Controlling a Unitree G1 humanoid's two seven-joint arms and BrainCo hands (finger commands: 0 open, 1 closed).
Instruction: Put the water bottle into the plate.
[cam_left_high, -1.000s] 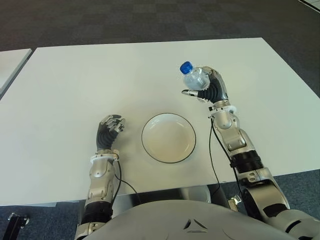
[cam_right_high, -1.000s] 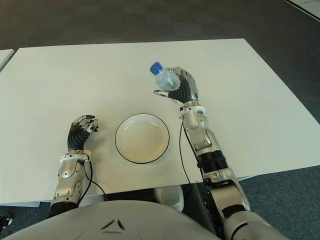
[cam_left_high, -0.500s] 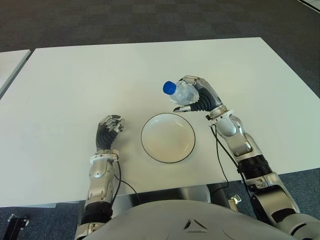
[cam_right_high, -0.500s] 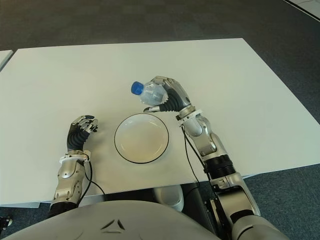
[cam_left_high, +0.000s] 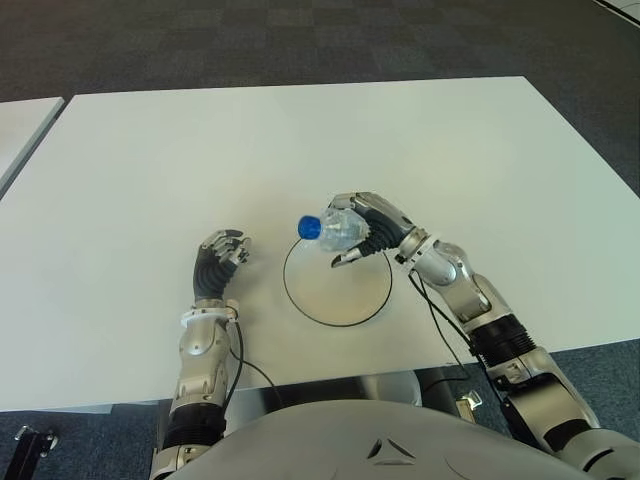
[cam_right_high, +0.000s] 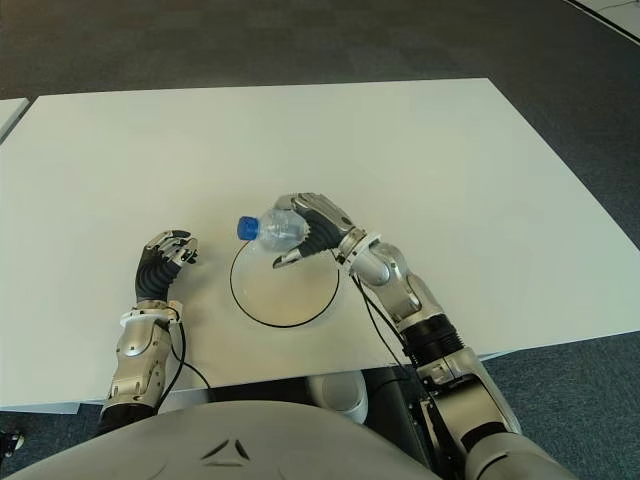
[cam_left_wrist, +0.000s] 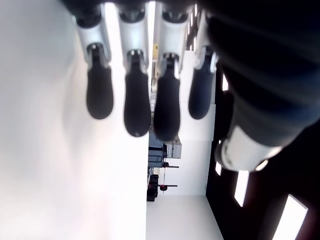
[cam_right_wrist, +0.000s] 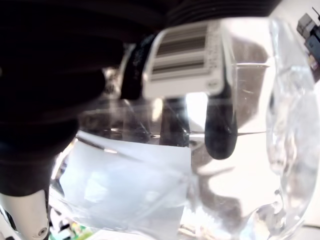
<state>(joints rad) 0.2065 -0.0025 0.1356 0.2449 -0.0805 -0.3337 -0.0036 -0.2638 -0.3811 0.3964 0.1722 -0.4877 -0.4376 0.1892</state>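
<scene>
A clear water bottle (cam_left_high: 338, 229) with a blue cap (cam_left_high: 309, 228) lies almost sideways in my right hand (cam_left_high: 368, 232), cap pointing left. The hand is shut on it and holds it over the far part of the white plate (cam_left_high: 338, 296), which has a thin dark rim. In the right wrist view the bottle (cam_right_wrist: 200, 130) fills the picture, with a barcode label (cam_right_wrist: 185, 60) and dark fingers (cam_right_wrist: 220, 125) behind it. My left hand (cam_left_high: 221, 255) shows left of the plate, fingers curled and holding nothing.
The white table (cam_left_high: 200, 160) spreads wide around the plate. Its front edge (cam_left_high: 100, 405) runs close to my body. A second white table's corner (cam_left_high: 20, 125) shows at the far left. Dark carpet lies beyond.
My right hand has carried the bottle left and toward me, from beyond the plate to above it, tipping it from nearly upright to almost sideways. The left hand has stayed put.
</scene>
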